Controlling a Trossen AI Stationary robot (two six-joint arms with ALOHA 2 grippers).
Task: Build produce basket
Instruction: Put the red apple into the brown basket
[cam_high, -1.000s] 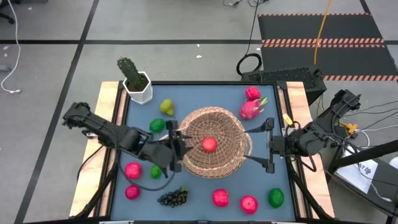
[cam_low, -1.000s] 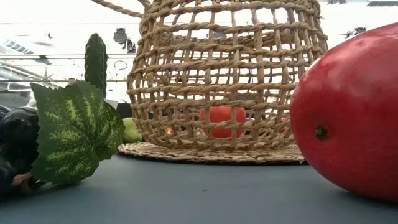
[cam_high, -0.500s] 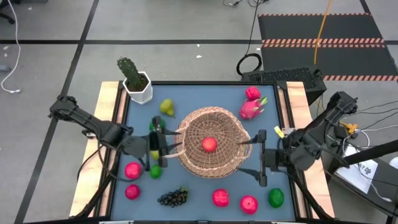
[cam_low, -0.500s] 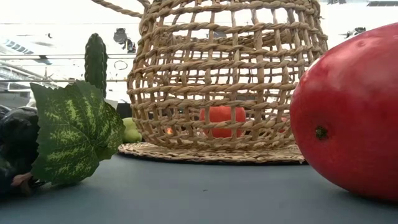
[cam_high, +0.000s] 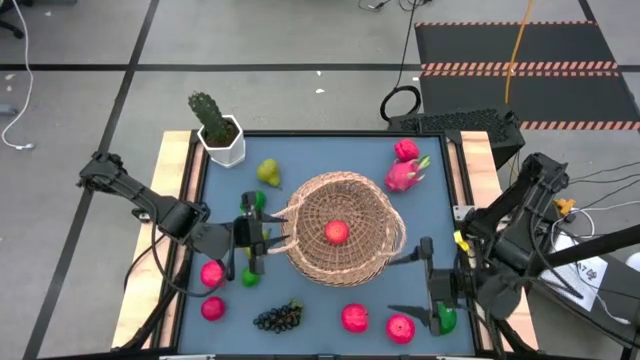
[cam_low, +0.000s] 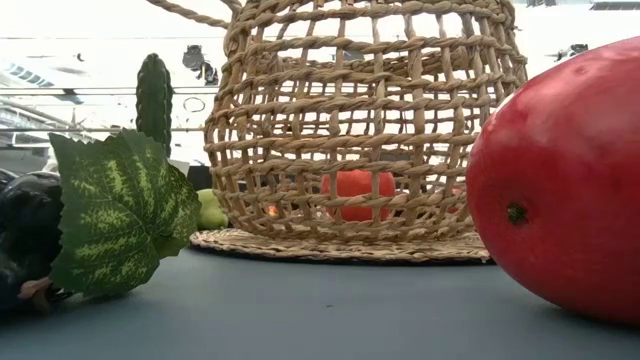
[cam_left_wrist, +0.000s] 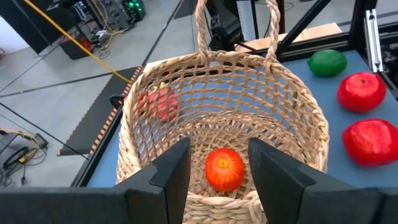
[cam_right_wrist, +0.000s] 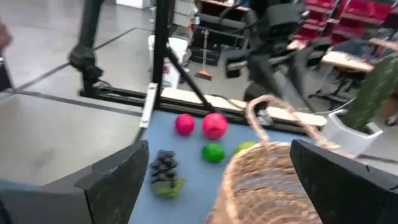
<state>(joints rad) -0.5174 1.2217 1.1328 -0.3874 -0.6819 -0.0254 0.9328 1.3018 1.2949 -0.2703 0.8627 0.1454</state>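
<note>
- Basket sits mid tabletop, upright, w/ one red-orange fruit inside; rest of produce lies around it.
- Left gripper is at basket's left rim, fingers partway apart, holding it per its wrist view; a lime and a pink apple sit near it.
- Right gripper is at the near right, fingers wide, empty, near the red apple and a green lime.
- Probably next pick is that apple: come down centred, close on its widest part, lift clear of rim before crossing, release low so it doesn't bounce.
- Keep left arm steady on the rim so the basket doesn't shift.
- Hard to see: lime by the right arm partly covered; low view shows no grippers; grapes are dark, shape unclear.
</note>
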